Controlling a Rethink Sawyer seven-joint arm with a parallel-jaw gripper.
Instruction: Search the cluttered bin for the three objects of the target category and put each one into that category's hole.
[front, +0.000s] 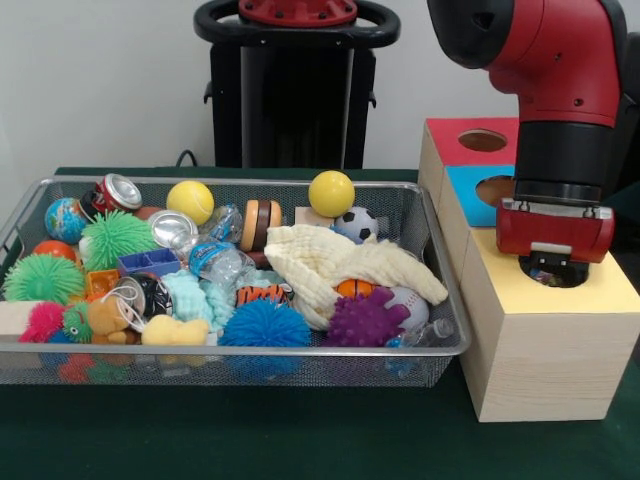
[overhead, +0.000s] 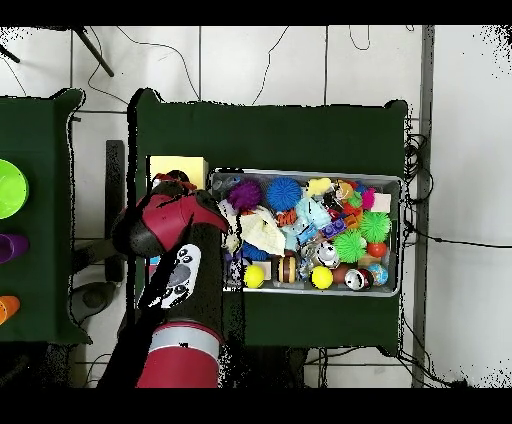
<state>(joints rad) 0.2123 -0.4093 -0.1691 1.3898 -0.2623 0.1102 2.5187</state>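
Observation:
My gripper (front: 553, 268) hangs at a slant over the round hole (front: 578, 276) in the yellow top of the pale wooden cube (front: 612, 292), with its tip at the hole's mouth. A small multicoloured bit (front: 540, 272) shows right under it at the hole's rim. In the overhead view my arm (overhead: 175, 235) covers the gripper and most of the yellow cube (overhead: 178, 166). The silver wire mesh bin (front: 240, 352) stands left of the cubes, full of toys; it also shows in the overhead view (overhead: 392, 182). A tiger-striped printed fabric piece shows plainly in the bin.
A plain cream cloth (front: 340, 262) lies in the bin's right part behind a purple spiky ball (front: 365, 322). The blue-topped cube (front: 462, 185) and red-topped cube (front: 448, 135) stand behind the yellow one. A second green table holds a green bowl (overhead: 8, 188).

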